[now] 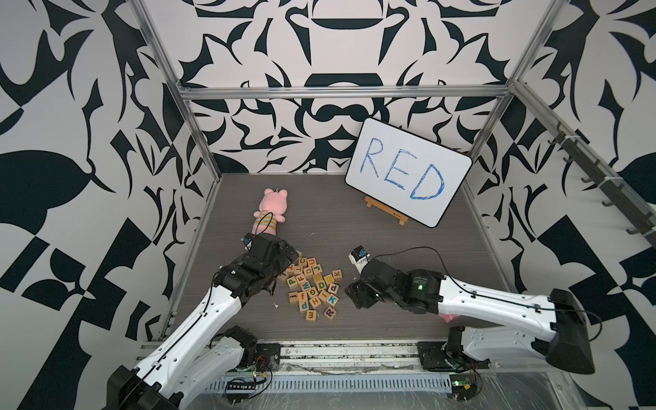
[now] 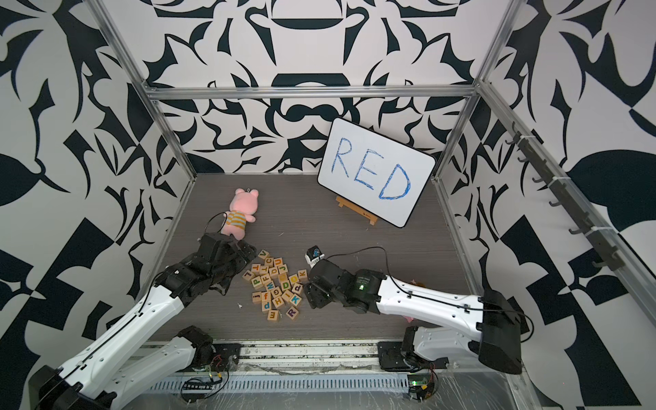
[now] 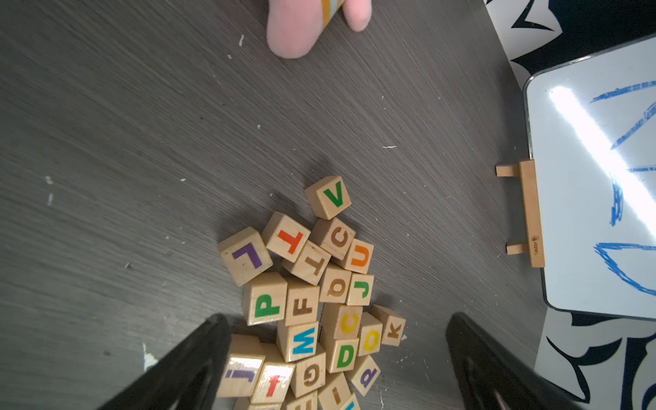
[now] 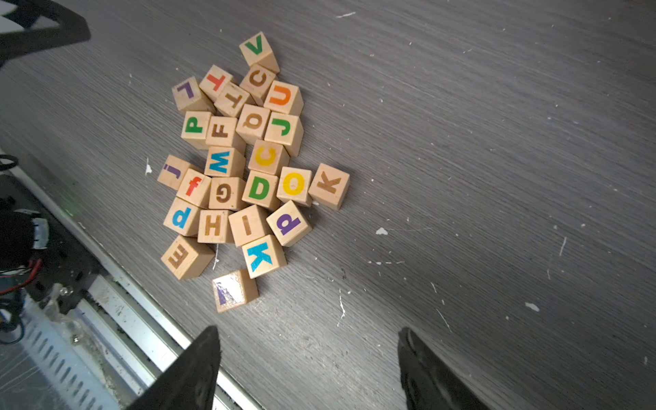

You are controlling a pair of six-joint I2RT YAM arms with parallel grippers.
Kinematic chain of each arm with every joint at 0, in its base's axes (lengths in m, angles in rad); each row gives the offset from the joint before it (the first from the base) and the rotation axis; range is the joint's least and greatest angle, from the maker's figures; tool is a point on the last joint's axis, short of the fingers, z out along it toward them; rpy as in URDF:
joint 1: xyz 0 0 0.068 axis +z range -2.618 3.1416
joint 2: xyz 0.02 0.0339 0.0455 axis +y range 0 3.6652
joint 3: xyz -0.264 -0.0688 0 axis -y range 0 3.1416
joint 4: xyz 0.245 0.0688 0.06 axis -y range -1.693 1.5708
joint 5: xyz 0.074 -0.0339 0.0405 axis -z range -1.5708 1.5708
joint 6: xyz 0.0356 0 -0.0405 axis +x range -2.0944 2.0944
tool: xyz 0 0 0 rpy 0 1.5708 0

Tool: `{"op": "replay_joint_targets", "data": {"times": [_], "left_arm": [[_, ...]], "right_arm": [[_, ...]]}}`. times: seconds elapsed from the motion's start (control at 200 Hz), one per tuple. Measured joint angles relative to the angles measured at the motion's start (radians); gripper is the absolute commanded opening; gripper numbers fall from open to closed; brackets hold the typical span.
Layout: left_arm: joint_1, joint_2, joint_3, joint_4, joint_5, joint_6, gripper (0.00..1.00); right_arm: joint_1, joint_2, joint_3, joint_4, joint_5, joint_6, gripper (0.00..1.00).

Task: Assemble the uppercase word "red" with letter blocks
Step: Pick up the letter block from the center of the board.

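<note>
The letter blocks [image 1: 312,287] lie in a loose pile mid-table in both top views. A purple R block [image 1: 329,312] and a brownish E block [image 1: 311,314] sit at the pile's near edge. A green D block [image 4: 260,188] is in the middle of the pile. The word "red" is not formed anywhere. My left gripper [image 3: 337,319] is open wide at the pile's left side, its fingers [image 3: 198,355] framing several blocks without holding any. My right gripper [image 4: 309,332] is open over bare table just right of the R block [image 4: 234,289].
A white board [image 1: 408,170] with blue handwritten RED leans on a small wooden easel [image 1: 387,209] at the back right. A pink plush toy [image 1: 271,213] lies behind the left arm. A metal rail [image 1: 337,349] runs along the front edge. Patterned walls close in the sides.
</note>
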Motion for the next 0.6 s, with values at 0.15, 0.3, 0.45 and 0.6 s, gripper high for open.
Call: {"op": "replay_joint_targets", "data": {"times": [0.15, 0.3, 0.45, 0.6], "left_arm": [[0.0, -0.011, -0.015, -0.024, -0.016, -0.039, 1.0], [0.0, -0.03, -0.024, -0.054, -0.035, -0.07, 1.0], [0.0, -0.057, -0.049, -0.065, -0.039, -0.098, 1.0], [0.0, -0.062, -0.061, -0.063, -0.039, -0.113, 1.0]], "right_arm": [[0.025, 0.078, 0.002, 0.031, 0.002, 0.042, 0.77], [0.037, 0.085, -0.051, 0.167, -0.028, 0.139, 0.76], [0.053, 0.079, -0.111, 0.264, -0.043, 0.231, 0.76], [0.06, 0.077, -0.116, 0.277, -0.042, 0.276, 0.75]]}}
